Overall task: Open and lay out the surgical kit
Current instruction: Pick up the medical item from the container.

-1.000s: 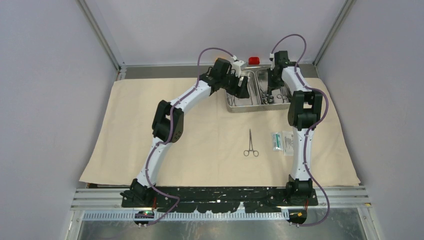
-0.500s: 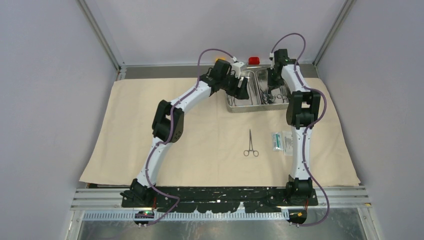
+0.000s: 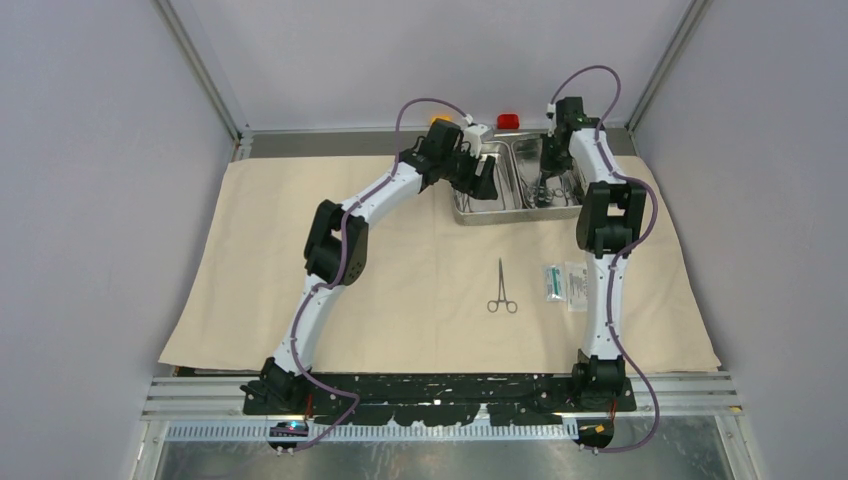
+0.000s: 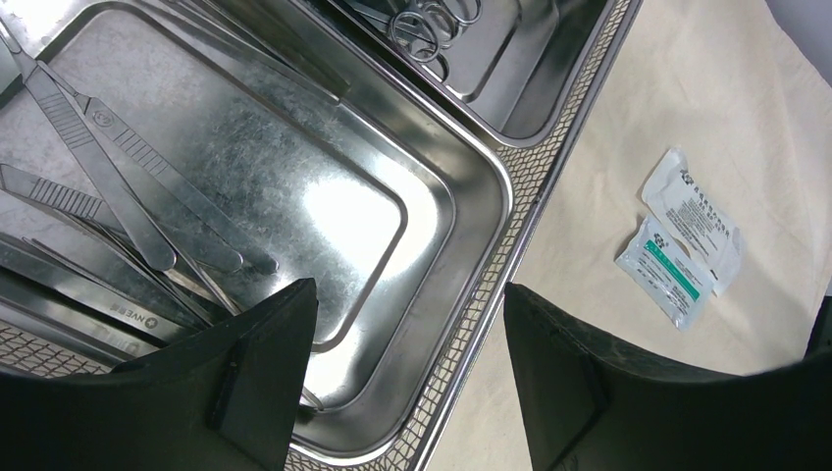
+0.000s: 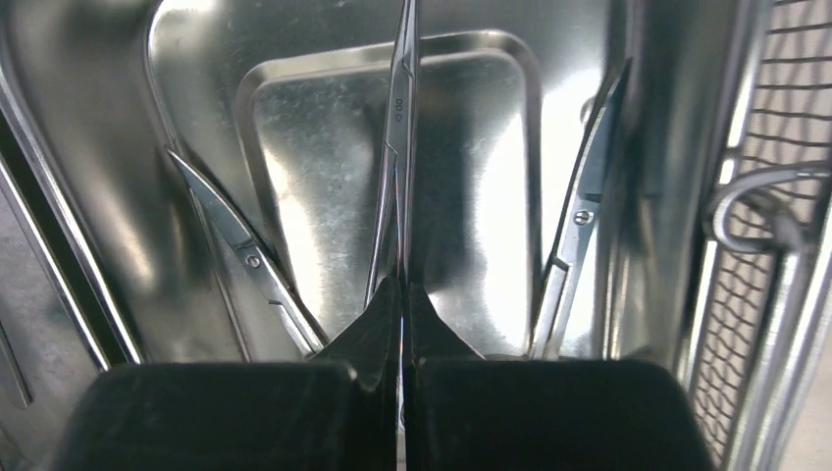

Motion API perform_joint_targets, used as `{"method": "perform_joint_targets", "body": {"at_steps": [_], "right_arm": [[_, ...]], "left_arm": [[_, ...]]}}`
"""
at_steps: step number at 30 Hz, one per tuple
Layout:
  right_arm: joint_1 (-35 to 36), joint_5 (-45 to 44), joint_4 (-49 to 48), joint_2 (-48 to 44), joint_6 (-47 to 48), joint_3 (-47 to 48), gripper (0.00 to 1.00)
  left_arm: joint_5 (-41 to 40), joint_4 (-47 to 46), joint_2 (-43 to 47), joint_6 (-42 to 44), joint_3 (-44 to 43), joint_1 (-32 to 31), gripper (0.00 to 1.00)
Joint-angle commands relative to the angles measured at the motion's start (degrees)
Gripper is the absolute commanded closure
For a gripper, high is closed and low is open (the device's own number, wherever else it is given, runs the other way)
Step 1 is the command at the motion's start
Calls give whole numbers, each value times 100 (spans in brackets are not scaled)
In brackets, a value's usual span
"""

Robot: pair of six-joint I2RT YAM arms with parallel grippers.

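The beige cloth lies spread flat, with the steel tray at its far edge. My right gripper is down in the tray's right compartment, shut on a slim steel clamp that runs straight out from its fingertips. Two more hinged instruments lean against the walls on either side. My left gripper hangs open over the near corner of the left compartment, holding nothing. Straight handles and tweezers lie in there. One ring-handled clamp and two packets rest on the cloth.
A red block sits behind the tray at the back wall. A wire mesh basket edges the tray. The right arm's upper link stands over the cloth beside the packets. Grey walls close in both sides.
The right gripper has closed onto the clamp in the tray, and its wrist has shifted slightly toward the back right. The left arm has stayed still.
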State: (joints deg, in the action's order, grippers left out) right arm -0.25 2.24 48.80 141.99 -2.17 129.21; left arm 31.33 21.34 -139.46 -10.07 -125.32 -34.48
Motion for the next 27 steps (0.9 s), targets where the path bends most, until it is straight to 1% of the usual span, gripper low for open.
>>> {"method": "perform_joint_targets", "body": {"at_steps": [1,18,22,27], "right_arm": [[-90,58,-359,-781,-123,21,99],[-98,291,-373,-1149,-189,-68,99],[-90,386,-429,-1446,-246,-276,100],[-9,401,-538,-1914,-295,-804,100]], "left_arm": [[101,-46,275,-8,-239,29,28],[126,-26,251,-75,-362,23,28],[105,39,373,3,-262,37,28],[-4,82,589,31,-48,68,28]]}}
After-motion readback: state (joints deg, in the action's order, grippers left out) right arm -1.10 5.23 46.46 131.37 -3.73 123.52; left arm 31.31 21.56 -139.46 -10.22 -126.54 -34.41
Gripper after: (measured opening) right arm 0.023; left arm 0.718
